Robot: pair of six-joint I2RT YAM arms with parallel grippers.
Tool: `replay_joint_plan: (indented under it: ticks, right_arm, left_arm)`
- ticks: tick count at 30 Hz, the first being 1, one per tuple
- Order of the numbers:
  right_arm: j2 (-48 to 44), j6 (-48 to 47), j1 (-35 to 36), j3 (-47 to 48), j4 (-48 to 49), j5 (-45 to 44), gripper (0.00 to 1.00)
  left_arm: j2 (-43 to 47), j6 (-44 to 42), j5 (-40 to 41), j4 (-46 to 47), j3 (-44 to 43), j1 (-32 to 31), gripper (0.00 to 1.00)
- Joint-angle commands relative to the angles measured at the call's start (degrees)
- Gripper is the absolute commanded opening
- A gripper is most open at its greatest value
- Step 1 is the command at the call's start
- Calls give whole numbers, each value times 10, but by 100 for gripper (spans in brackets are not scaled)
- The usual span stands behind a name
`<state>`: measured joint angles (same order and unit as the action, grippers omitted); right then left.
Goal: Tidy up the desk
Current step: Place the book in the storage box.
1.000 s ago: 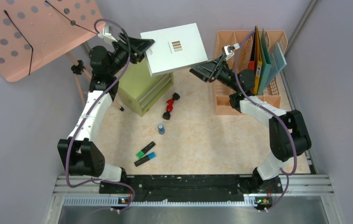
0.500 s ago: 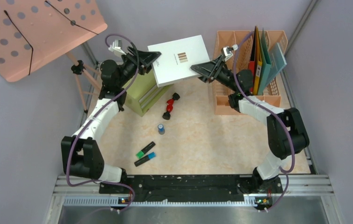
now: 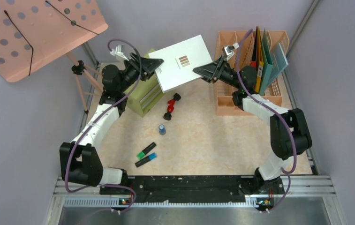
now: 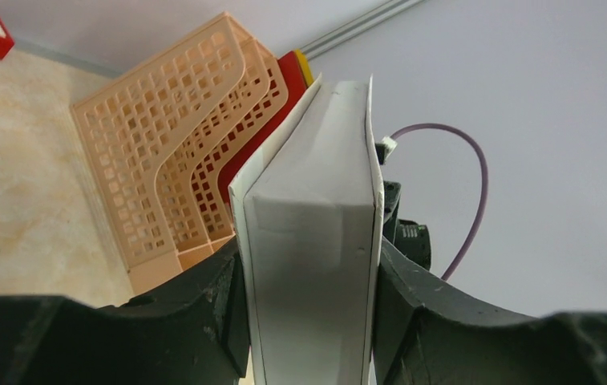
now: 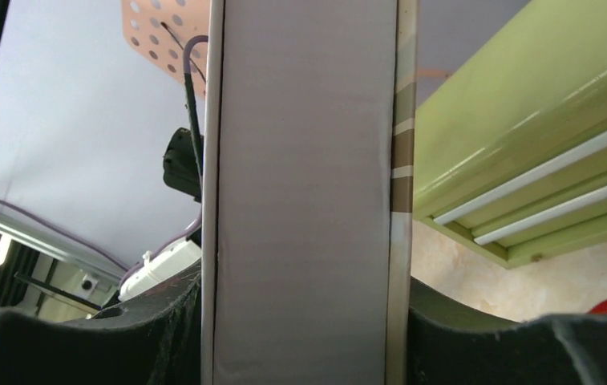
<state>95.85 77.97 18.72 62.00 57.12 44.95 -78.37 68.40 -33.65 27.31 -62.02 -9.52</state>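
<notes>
Back row crowded, near right open.
I see the white book (image 3: 185, 63) clamped at both ends, bridging left gripper (image 3: 154, 65) to right gripper (image 3: 202, 71) and barring the gap between the green cabinet (image 3: 142, 96) and the peach file rack (image 3: 227, 101). Below it, a red-and-black object (image 3: 171, 107), a small blue-capped bottle (image 3: 162, 129) and two markers (image 3: 146, 154) string toward the near left. Stand legs (image 3: 79, 70) block the far left edge. The desk (image 3: 241, 145) lies bare near right, in front of the rack.

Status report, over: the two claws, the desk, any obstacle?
Left claw and right claw shut on white book, aloft. Desk: markers, red piece loose. Green cabinet close by book.
</notes>
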Motion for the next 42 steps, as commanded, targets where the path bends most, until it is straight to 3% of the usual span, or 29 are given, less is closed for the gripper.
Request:
replay_joint_plan:
  ticks: [1, 6, 9, 12, 15, 18, 34, 42]
  right_arm:
    - [-22, -56, -11, 53, -17, -13, 39]
    - [-17, -74, -13, 75, -38, 1, 39]
    - [-13, -79, -15, 83, -40, 6, 41]
    - [-10, -80, -16, 83, -38, 7, 53]
    - [-13, -79, -16, 82, -39, 6, 73]
    - [-18, -78, -16, 76, -38, 2, 80]
    - [-25, -61, -6, 3, -12, -32, 87]
    - [-23, -50, 7, 1, 5, -33, 89]
  left_arm:
    - [17, -74, -94, -35, 44, -29, 0]
    - [15, -101, -142, -58, 57, -35, 4]
    - [19, -97, -154, -62, 72, -35, 0]
    - [32, -92, -139, -55, 86, -35, 0]
    - [38, -73, -125, -27, 87, -31, 0]
    - [37, -40, -111, 9, 84, -22, 0]
    - [11, 63, -45, 134, 54, 8, 0]
    - [4, 69, -29, 150, 51, 14, 0]
